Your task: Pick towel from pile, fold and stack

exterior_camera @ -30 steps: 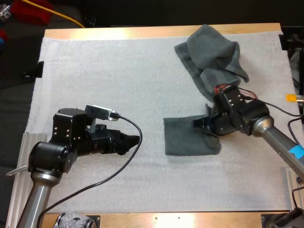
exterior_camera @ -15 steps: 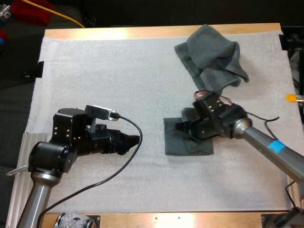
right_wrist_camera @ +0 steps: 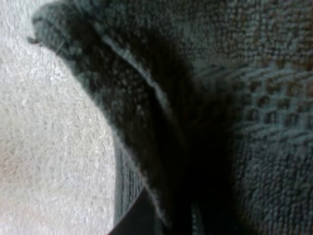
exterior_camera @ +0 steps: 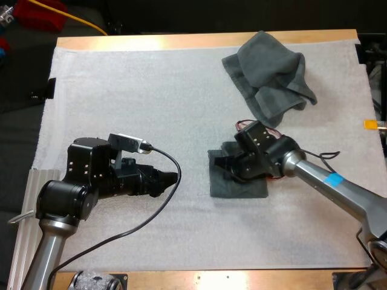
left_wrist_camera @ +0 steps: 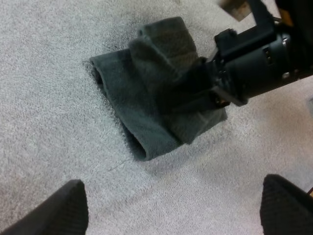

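Two towels on the white mat [exterior_camera: 151, 90], one mid-fold under the right gripper [exterior_camera: 225, 164].
The half-folded towel [exterior_camera: 242, 187] lies right of the mat's middle. The right gripper pinches its edge and holds a flap lifted over the lower layer, apparently to double it. The crumpled towel [exterior_camera: 269, 72] waits near the far right corner. The left gripper [exterior_camera: 171, 179] hovers beside the fold, fingers [left_wrist_camera: 63, 205] wide apart and empty.

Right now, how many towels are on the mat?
2: a crumpled towel at the mat's far right, and a half-folded towel mid-mat under the right gripper. None seems hidden.
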Controlling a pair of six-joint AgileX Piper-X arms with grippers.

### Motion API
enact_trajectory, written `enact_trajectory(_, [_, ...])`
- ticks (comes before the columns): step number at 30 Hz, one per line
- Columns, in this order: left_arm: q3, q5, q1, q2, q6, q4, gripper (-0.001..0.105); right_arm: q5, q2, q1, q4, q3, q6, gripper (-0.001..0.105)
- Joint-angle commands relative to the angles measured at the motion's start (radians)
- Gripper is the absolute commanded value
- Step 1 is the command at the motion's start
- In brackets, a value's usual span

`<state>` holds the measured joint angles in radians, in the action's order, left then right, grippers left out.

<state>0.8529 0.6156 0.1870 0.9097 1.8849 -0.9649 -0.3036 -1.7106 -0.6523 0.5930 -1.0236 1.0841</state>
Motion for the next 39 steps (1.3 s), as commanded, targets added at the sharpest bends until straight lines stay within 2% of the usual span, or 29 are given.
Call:
enact_trajectory(1, [0.006, 0.004, 0.004, -0.006, 0.003, 0.005, 0.071, -0.014, -0.003, -0.003, -0.005, -0.008, -0.008, 0.0])
enact_trajectory(7, [0.006, 0.011, 0.004, -0.006, 0.003, 0.005, 0.071, 0.0, -0.025, -0.003, -0.023, -0.008, -0.028, 0.0])
enact_trajectory(10, [0.006, 0.011, 0.004, -0.006, 0.003, 0.005, 0.071, -0.016, -0.025, -0.003, -0.046, -0.008, -0.028, 0.007])
enact_trajectory(15, [0.006, 0.011, 0.004, -0.006, 0.003, -0.001, 0.071, -0.131, -0.023, -0.006, -0.109, -0.008, -0.028, 0.048])
enact_trajectory(18, [0.006, 0.011, 0.004, -0.006, 0.003, -0.001, 0.071, -0.15, -0.011, -0.017, -0.144, -0.008, -0.025, 0.061])
enact_trajectory(27, [0.006, 0.018, 0.004, -0.006, 0.003, -0.001, 0.071, -0.144, -0.005, -0.1, -0.17, -0.008, -0.03, 0.061])
enact_trajectory(32, [0.006, 0.028, 0.004, -0.006, 0.003, -0.001, 0.071, -0.129, -0.004, -0.104, -0.171, -0.008, -0.034, 0.061])
enact_trajectory(35, [0.006, 0.033, 0.004, -0.006, 0.003, -0.001, 0.071, -0.086, 0.02, -0.104, -0.165, -0.008, -0.024, 0.061])
enact_trajectory(39, [0.006, 0.033, 0.004, -0.006, 0.003, -0.001, 0.071, 0.04, 0.089, -0.108, -0.122, -0.008, 0.012, 0.061])
